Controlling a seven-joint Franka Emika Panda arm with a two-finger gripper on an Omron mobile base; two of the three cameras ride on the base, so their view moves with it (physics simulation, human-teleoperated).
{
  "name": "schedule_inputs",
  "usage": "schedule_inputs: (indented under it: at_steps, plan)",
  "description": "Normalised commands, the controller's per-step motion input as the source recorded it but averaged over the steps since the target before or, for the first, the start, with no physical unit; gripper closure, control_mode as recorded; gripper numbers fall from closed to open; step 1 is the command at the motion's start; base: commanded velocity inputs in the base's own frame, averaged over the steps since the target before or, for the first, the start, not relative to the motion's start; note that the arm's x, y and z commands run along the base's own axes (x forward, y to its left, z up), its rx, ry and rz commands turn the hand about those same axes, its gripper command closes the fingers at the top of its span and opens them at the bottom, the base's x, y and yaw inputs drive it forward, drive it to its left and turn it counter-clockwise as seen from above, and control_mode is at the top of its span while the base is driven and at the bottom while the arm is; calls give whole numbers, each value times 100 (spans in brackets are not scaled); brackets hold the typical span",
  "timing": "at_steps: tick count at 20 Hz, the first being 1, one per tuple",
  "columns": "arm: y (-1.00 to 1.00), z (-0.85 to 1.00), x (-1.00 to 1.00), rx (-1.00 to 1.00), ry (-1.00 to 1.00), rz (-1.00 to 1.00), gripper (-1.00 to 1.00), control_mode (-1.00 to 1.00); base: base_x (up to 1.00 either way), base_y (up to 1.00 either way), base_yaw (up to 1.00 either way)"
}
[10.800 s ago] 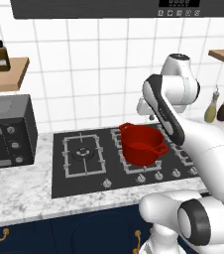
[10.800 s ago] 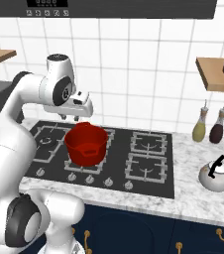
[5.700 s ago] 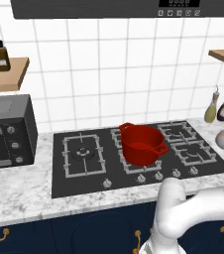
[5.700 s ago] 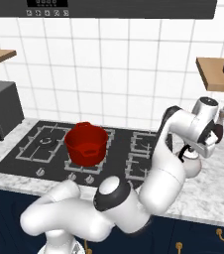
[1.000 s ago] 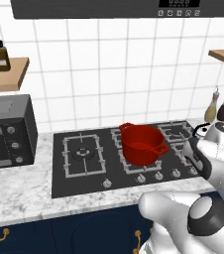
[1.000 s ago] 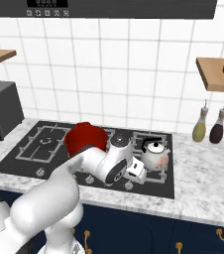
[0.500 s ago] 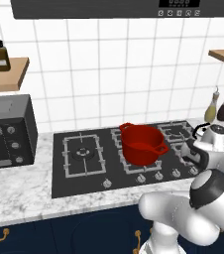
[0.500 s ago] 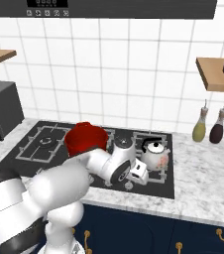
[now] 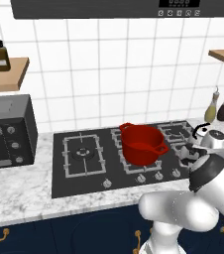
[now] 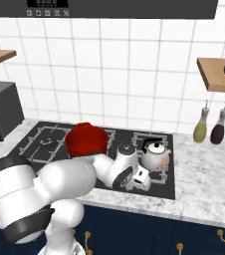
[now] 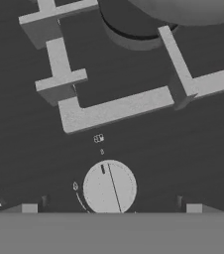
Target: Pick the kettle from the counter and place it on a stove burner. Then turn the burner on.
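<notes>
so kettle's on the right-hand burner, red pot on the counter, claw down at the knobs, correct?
Not quite. The red pot sits on the stove's middle burner, not the counter, as the right base view shows. The kettle is on the right-hand burner, and the claw is down at a knob.

The kettle (image 10: 156,154) is small, squat and silvery-grey, with a thin black arched handle over its lid. It stands upright on the grate of the right-hand stove burner (image 10: 157,169), off the counter (image 10: 204,184). The counter is a white-grey veined marble slab with a thick pale edge, running to either side of the black stove (image 9: 84,158). Below the burner grate, a round pale burner knob (image 11: 109,188) sits on the stove's front strip, its marker line nearly upright.
</notes>
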Motion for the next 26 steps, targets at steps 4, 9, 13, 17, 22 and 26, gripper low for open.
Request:
schedule_inputs:
  at_steps: [4,9,13,17,22,26]
  plan:
    - [0,-23,2,0,0,0,-100,-100,0,0,0]
    - [-8,-8,12,0,0,0,-100,-100,0,0,0]
    - [-5,-3,25,0,-1,0,-100,-100,0,0,0]
    - [0,0,2,0,0,0,100,-100,0,0,0]
    - [0,0,0,0,0,0,100,-100,0,0,0]
    - [0,0,0,0,0,0,100,-100,0,0,0]
